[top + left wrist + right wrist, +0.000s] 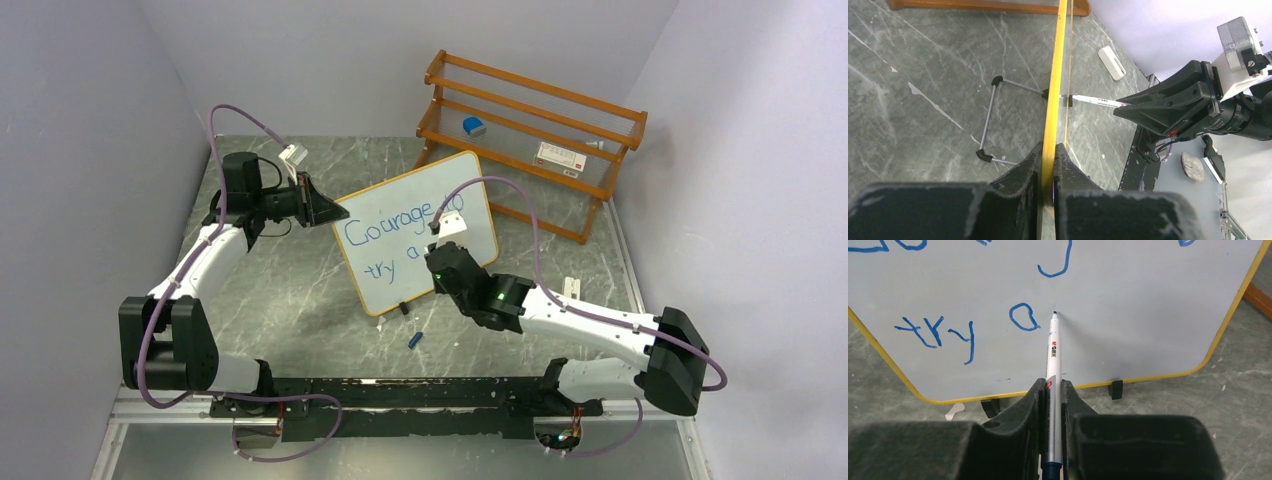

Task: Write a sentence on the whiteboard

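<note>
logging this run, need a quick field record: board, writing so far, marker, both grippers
whiteboard: propped upright on the table
sentence: blue, "Courage to" above "try a", unfinished
marker: tip at the whiteboard just right of the "a"
left gripper: shut on whiteboard frame
right gripper: shut on marker

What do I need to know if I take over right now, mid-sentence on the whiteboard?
Left claw: shut on the whiteboard frame edge, steadying it on its stand.
Right claw: shut on the marker, tip at the board just right of the "a".
Done: the sentence reads "Courage to" on top, "try a" below.
Left: finish the word begun with "a".
</note>
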You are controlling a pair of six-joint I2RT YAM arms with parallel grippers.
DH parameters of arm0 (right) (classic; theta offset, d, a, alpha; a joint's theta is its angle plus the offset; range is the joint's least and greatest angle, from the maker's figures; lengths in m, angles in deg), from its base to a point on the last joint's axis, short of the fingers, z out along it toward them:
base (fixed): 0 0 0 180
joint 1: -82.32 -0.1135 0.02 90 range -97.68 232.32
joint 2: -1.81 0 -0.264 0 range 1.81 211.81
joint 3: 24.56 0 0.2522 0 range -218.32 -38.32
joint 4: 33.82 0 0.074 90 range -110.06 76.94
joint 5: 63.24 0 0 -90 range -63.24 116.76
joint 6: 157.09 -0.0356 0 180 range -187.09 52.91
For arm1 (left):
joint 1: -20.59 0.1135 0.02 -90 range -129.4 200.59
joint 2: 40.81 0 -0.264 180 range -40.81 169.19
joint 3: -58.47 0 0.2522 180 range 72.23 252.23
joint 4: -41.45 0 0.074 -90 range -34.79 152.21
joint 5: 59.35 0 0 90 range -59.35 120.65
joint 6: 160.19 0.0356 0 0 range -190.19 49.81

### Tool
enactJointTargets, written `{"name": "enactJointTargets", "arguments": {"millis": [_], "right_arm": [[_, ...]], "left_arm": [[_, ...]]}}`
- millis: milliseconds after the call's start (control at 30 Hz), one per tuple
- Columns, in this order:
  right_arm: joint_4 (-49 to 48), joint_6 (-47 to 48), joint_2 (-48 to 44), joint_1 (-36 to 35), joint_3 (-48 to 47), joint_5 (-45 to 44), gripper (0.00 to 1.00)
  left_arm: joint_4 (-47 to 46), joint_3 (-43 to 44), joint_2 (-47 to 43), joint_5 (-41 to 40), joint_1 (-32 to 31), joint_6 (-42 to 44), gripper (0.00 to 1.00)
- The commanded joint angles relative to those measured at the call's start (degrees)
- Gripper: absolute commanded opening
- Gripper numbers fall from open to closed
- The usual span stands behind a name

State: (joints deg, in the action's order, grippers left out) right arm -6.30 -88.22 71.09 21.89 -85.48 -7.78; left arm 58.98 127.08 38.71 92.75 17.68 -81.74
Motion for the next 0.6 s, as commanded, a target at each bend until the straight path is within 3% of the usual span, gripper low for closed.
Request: {"name": "enactJointTargets", "arguments": {"millis": [0,567], "right_arm": [[-2.82,0.63,-0.02,0.80,0.40,-1.12,0.00],[-2.93,0.38,1.98,1.39,0.07,-0.45,0.00]], "left_arm": [[4.13,-0.40,2.11,-4.58,-1.74,3.00,0.05],[4.06,-0.53,2.04,-4.45,-1.74,2.95,0.05]]}}
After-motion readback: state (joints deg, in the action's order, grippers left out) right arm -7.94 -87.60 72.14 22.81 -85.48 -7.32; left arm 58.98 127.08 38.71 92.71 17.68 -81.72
